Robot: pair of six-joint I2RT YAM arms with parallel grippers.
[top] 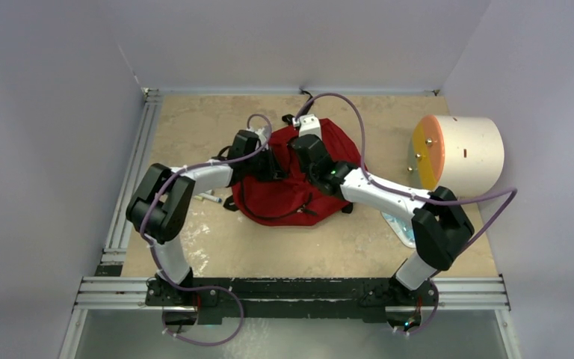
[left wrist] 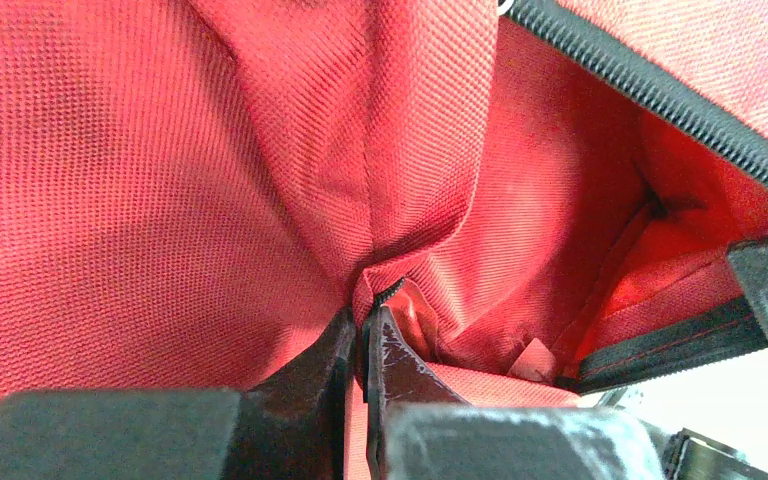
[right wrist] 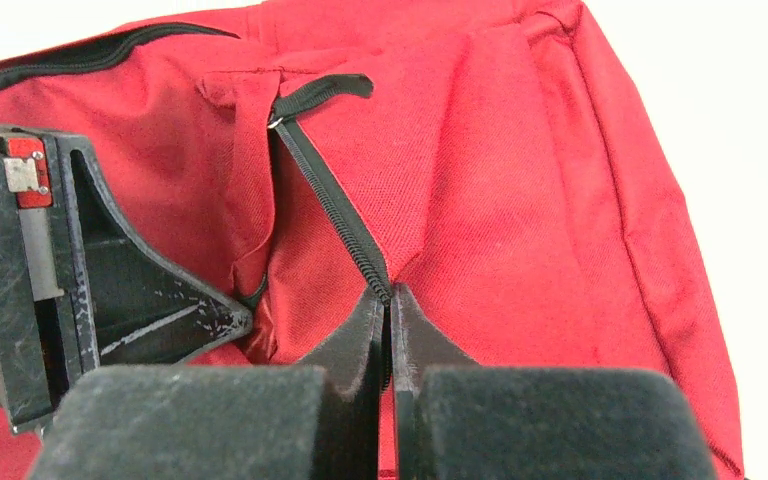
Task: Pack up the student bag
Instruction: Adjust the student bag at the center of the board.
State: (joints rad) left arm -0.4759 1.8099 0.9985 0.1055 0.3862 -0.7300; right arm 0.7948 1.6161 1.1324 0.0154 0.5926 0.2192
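Dealing here with the student bag (top: 288, 196), slumped flat on the table (top: 269, 250) toward the far side, between both arms. Left gripper (left wrist: 365, 335) pinched tight on a fold of red fabric inside the opening; right gripper (right wrist: 390, 305) closed on the zipper (right wrist: 335, 215) itself (right at the teeth). Probably spreading the mouth for packing, so draw the two grips apart slowly and slightly upward, hold the right clamp firm as the left lets go, avoid twisting the zipper. Well apart to the right, a cream cylinder (top: 460, 152); just beside the bag's left edge, a small white stick-like item (top: 211, 198), too small to identify.
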